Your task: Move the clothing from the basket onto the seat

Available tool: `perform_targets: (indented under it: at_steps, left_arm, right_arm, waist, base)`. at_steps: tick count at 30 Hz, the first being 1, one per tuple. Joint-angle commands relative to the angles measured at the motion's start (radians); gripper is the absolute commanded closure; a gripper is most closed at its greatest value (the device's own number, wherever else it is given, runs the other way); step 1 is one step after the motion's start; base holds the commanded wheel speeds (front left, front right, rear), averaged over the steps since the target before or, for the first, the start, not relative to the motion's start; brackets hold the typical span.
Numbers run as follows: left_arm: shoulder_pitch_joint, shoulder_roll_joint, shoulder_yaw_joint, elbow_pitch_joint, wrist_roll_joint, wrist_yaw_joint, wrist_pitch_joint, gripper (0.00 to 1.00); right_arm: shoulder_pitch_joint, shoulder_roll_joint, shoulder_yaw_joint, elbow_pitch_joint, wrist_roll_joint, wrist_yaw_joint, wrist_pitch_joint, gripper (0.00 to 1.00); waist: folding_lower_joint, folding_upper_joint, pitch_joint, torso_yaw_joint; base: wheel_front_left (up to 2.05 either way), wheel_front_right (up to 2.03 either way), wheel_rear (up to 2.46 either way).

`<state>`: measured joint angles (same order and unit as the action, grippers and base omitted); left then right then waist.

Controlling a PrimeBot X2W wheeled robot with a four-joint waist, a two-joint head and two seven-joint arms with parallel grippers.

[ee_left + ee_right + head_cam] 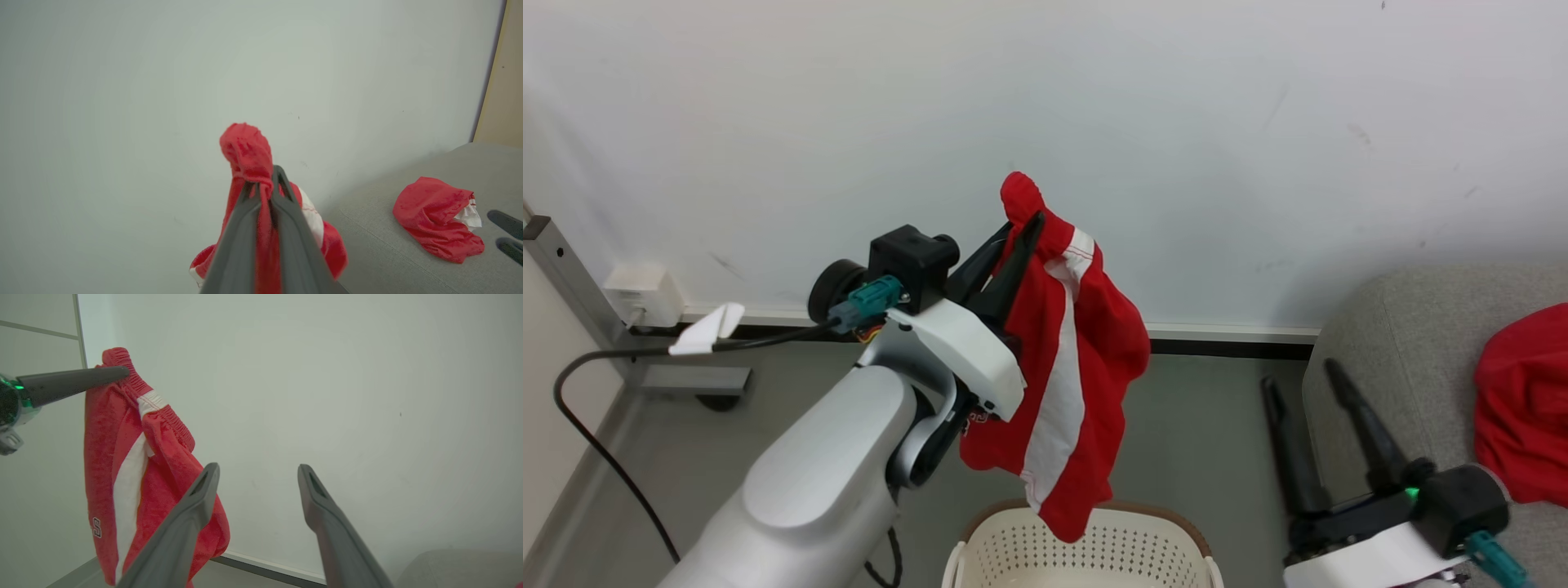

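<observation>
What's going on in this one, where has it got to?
The robot is moving laundry. Its left gripper is shut on a red garment with a white stripe, holding it up in the air above the basket, in front of the wall. A second red garment lies on the grey seat to the right. The right gripper is open and empty, near the seat's edge.
</observation>
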<state>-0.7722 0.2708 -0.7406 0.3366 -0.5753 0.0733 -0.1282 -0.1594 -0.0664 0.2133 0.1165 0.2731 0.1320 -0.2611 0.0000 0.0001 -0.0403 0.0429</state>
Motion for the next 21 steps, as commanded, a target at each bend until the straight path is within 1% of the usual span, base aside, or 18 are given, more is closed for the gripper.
perform_targets:
  at_steps: [1, 4, 7, 14, 18, 21]
  left_arm:
    - [0.012, 0.008, 0.002, -0.01, 0.001, 0.007, 0.003, 1.0]
    - [0.014, 0.007, -0.002, -0.034, -0.002, 0.011, 0.011, 1.0]
    - [0.017, -0.004, -0.003, -0.057, -0.019, 0.004, 0.019, 1.0]
    - [0.014, -0.012, -0.028, -0.089, -0.01, 0.006, 0.032, 1.0]
    - [0.022, -0.023, -0.046, -0.107, -0.002, 0.007, 0.035, 1.0]
    - [0.027, -0.026, -0.059, -0.123, -0.002, 0.005, 0.04, 1.0]
  right_arm:
    - [0.0, -0.012, 0.011, 0.007, 0.009, -0.002, -0.002, 0.0]
    - [-0.017, -0.016, 0.096, 0.029, 0.022, -0.002, -0.002, 0.0]
    - [-0.039, -0.019, 0.179, 0.053, 0.041, -0.002, -0.002, 0.0]
    - [-0.095, -0.009, 0.342, 0.128, 0.086, -0.002, -0.002, 0.0]
    - [-0.133, 0.006, 0.377, 0.206, 0.097, -0.002, -0.002, 0.0]
    - [-0.163, 0.015, 0.382, 0.265, 0.099, -0.002, -0.002, 0.0]
  waist:
    - [0.0, -0.0001, -0.001, 0.0]
    - [0.0, -0.0001, -0.002, 0.002]
    - [0.0, -0.0001, -0.003, 0.007]
    - [0.0, -0.0001, -0.016, 0.038]
    - [0.0, -0.0001, -0.021, 0.063]
    - [0.0, -0.0001, -0.023, 0.086]
  base:
    - [0.0, 0.0, 0.0]
    - [0.0, 0.0, 0.0]
    - [0.0, 0.0, 0.0]
    - [0.0, 0.0, 0.0]
    - [0.0, 0.0, 0.0]
    - [0.0, 0.0, 0.0]
